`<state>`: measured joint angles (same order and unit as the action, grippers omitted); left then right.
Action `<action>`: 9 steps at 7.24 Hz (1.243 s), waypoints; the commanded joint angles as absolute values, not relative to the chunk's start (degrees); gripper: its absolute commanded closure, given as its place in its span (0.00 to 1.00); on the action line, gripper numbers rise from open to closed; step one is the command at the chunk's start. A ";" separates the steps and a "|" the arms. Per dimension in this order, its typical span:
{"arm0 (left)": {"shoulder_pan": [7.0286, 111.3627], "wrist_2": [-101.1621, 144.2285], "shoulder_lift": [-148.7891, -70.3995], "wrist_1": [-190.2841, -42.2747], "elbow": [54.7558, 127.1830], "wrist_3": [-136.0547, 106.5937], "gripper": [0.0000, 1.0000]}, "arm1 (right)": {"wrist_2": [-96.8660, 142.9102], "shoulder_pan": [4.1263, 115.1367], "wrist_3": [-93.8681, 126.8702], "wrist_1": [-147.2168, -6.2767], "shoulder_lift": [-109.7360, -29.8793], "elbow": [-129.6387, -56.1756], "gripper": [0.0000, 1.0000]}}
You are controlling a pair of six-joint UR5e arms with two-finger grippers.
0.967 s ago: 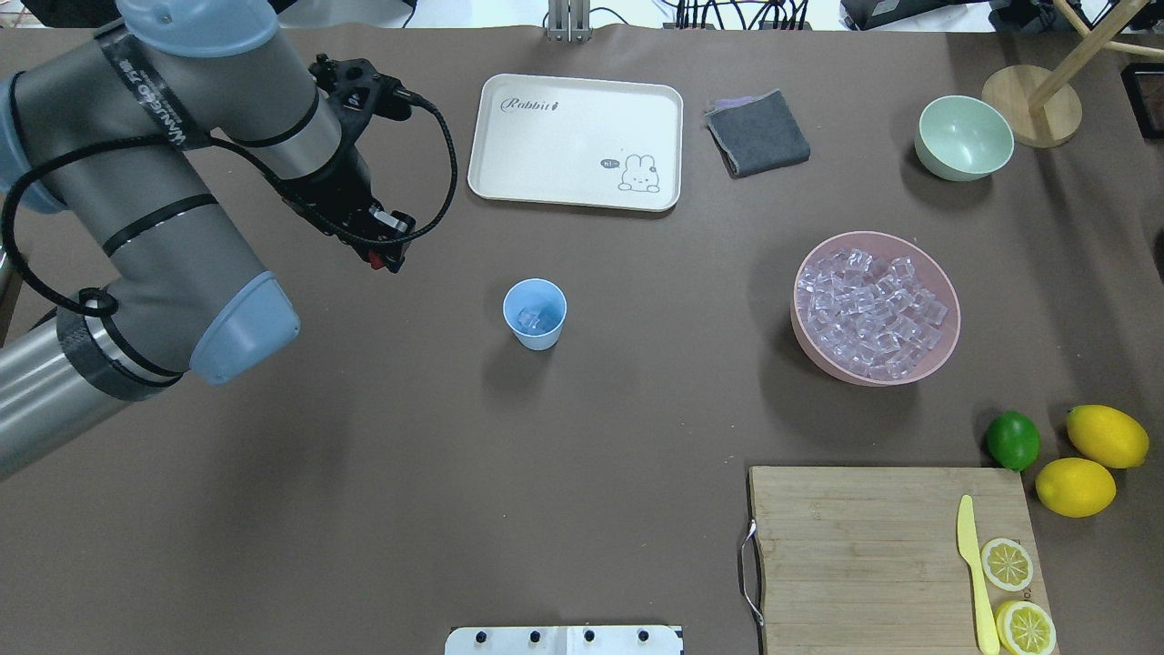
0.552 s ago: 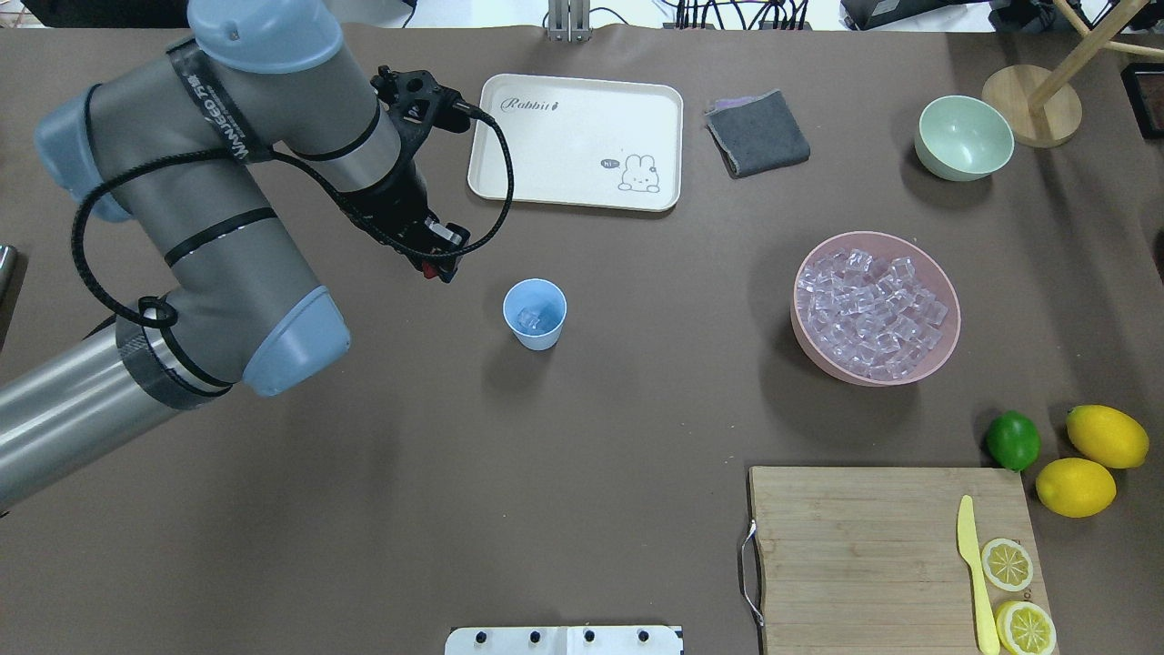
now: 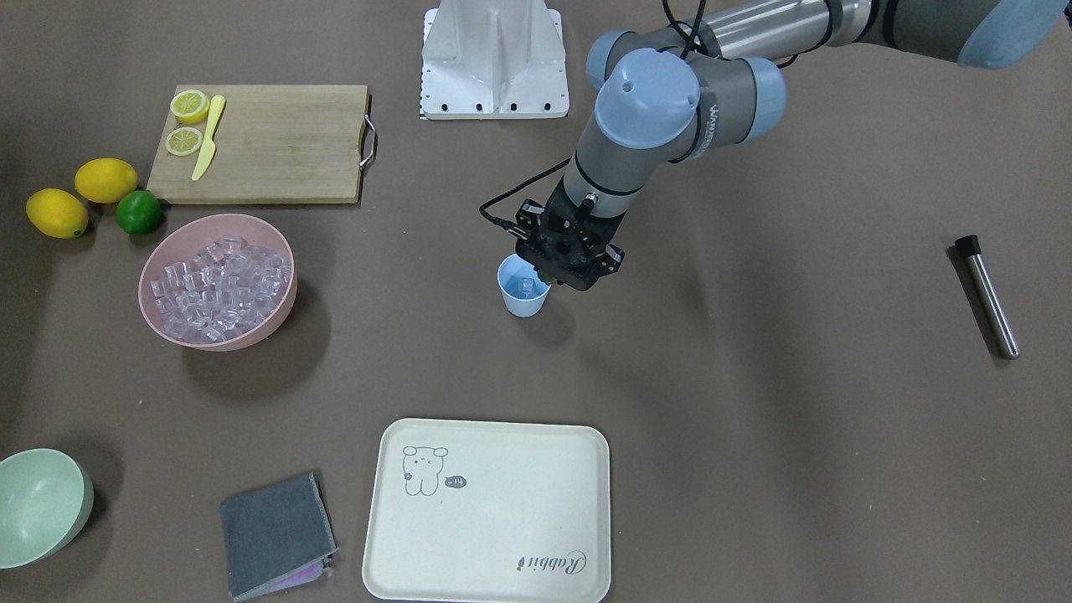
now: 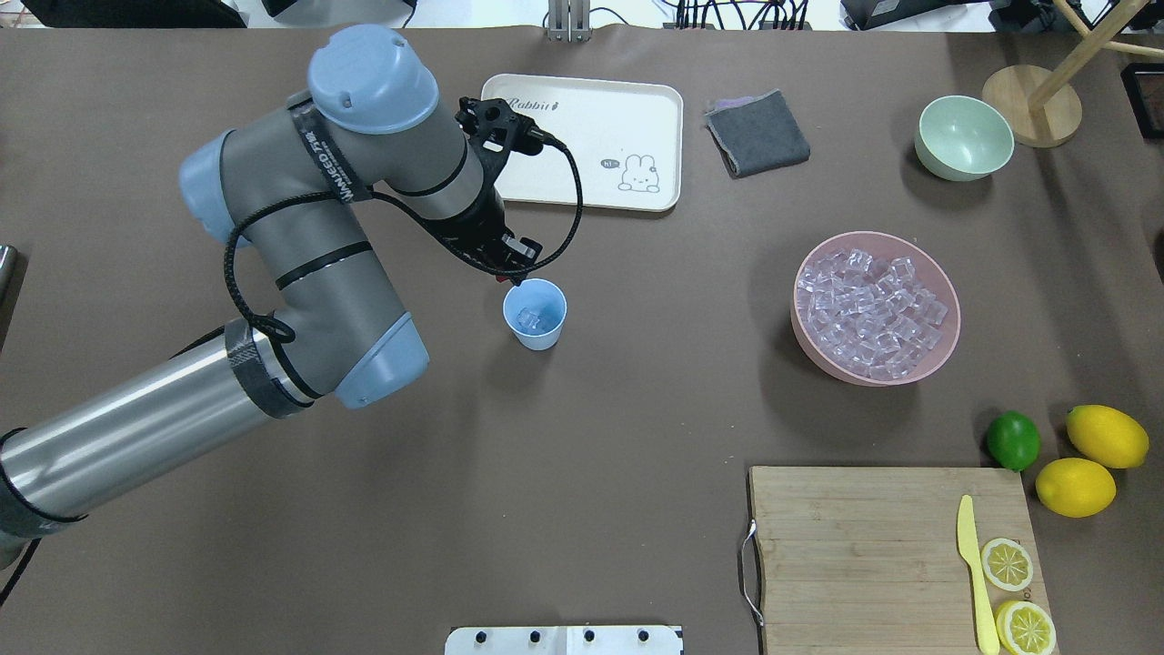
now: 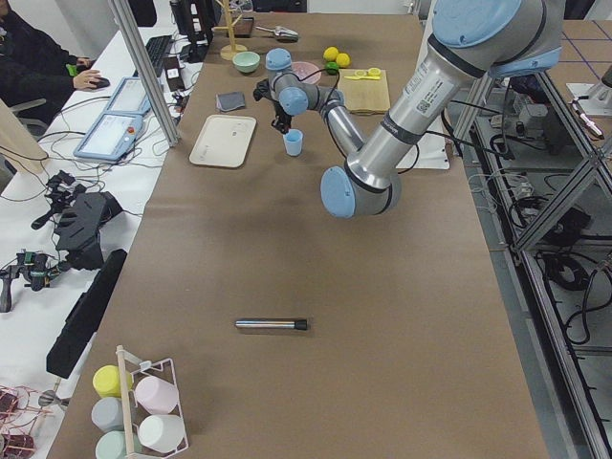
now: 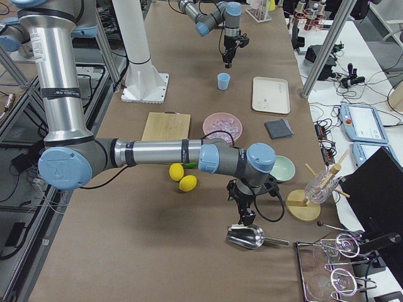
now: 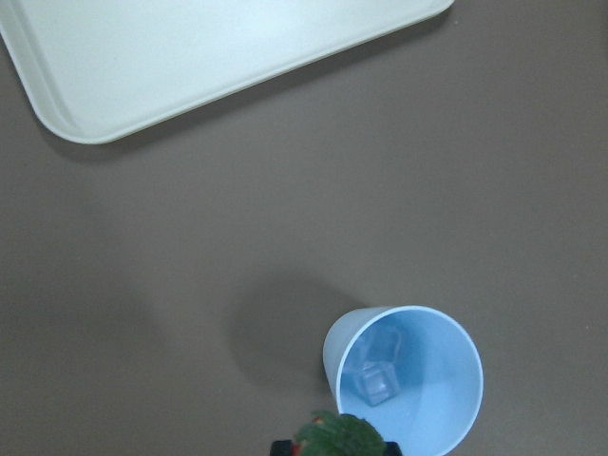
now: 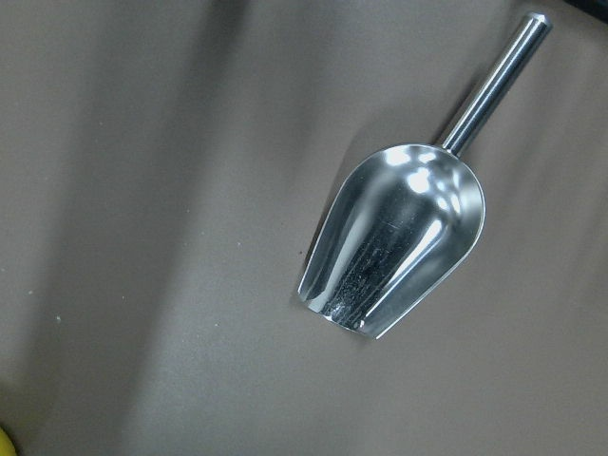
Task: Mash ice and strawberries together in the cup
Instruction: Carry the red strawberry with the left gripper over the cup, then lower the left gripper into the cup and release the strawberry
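The light-blue cup (image 4: 535,314) stands upright mid-table with a clear ice cube (image 4: 530,318) inside. It also shows in the front view (image 3: 523,286) and in the left wrist view (image 7: 404,380), with the ice (image 7: 375,380) at its bottom. My left gripper (image 4: 520,273) is shut on the strawberry (image 7: 337,437), whose green leafy top shows just over the cup's near rim. My right gripper (image 6: 242,217) shows only in the exterior right view, above a metal scoop (image 8: 394,237); I cannot tell whether it is open or shut.
A pink bowl (image 4: 946,350) full of ice cubes stands to the right. A cream tray (image 4: 575,141), grey cloth (image 4: 757,133) and pale-green bowl (image 4: 964,136) lie beyond. The cutting board (image 4: 855,546), lime (image 4: 1013,440) and lemons (image 4: 1075,486) sit front right. A steel rod (image 3: 988,295) lies far left.
My left arm has swung right across the table, carrying the strawberry from well left of the cup to right at its rim. The cup has not moved.
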<state>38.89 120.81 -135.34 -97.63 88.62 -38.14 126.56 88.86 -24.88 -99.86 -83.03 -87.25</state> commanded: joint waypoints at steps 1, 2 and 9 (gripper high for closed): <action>36.84 119.53 -135.97 -99.13 87.54 -39.37 0.99 | 126.56 88.86 -24.87 -99.84 -82.97 -87.36 0.01; 36.30 119.10 -135.88 -99.84 87.37 -41.03 0.99 | 126.56 88.86 -24.87 -99.84 -82.97 -87.36 0.01; 36.90 115.65 -131.41 -108.54 87.10 -50.89 0.02 | 126.56 88.86 -24.96 -98.97 -82.88 -87.54 0.01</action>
<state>35.30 114.96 -133.05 -108.09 86.80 -50.50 126.57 88.86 -24.96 -99.04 -82.95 -87.48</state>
